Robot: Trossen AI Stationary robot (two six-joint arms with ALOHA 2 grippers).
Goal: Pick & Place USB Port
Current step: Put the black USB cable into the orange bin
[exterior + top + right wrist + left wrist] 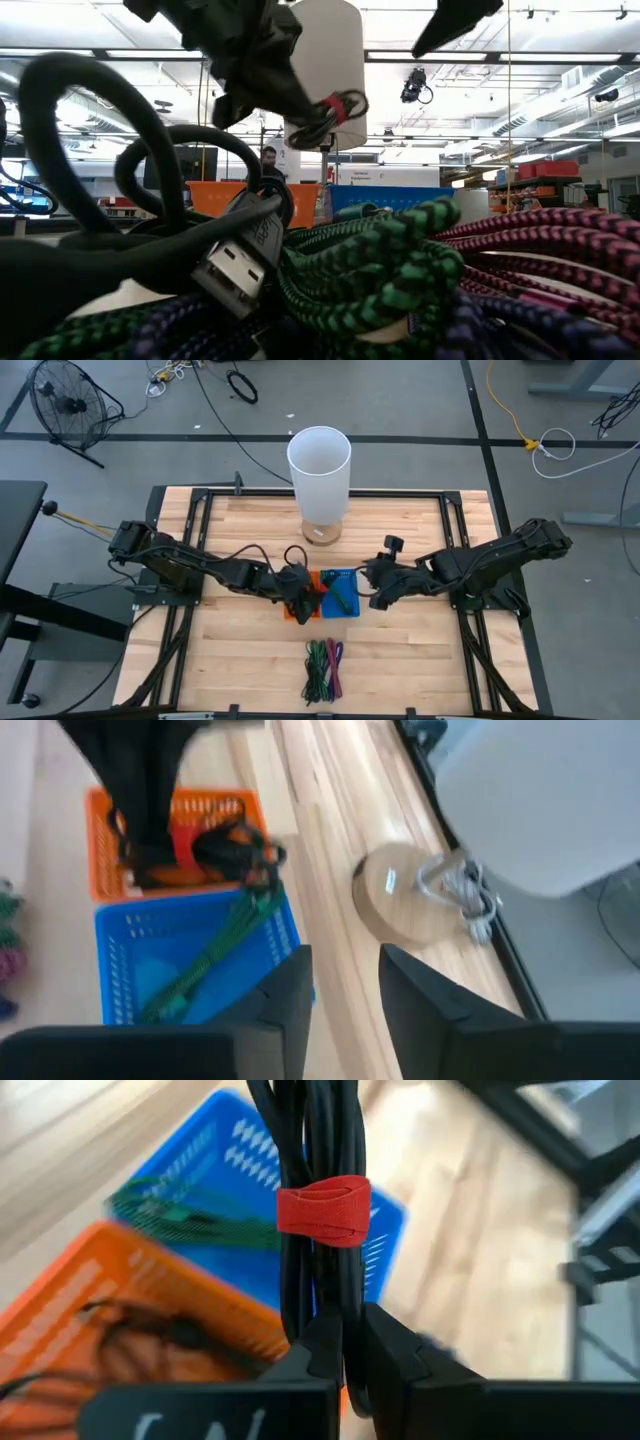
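Black USB cable bundle [318, 1230], bound w/ a red velcro strap [323, 1210], hangs in the air over the seam between the orange basket [70, 1315] and blue basket [250, 1170]. Left gripper [345, 1345] has it: fingers pinched nearly together on the black cords just below the strap. In low view the same bundle dangles from the left gripper, red strap visible, above the table.

Blue basket holds a green braided cable [215, 955]; orange basket holds a dark cable. Baskets sit side by side, touching, mid-table.

Right gripper [345, 985] hovers just beside the blue basket's far edge, fingers parted w/ a clear gap, nothing between them.

Near the table's front edge lies a pile of braided cables [323, 665], green, purple, magenta; in low view a black cable w/ a USB-A plug [235, 265] lies on top of it. White lamp [319, 460] on a round wooden base stands behind the baskets.
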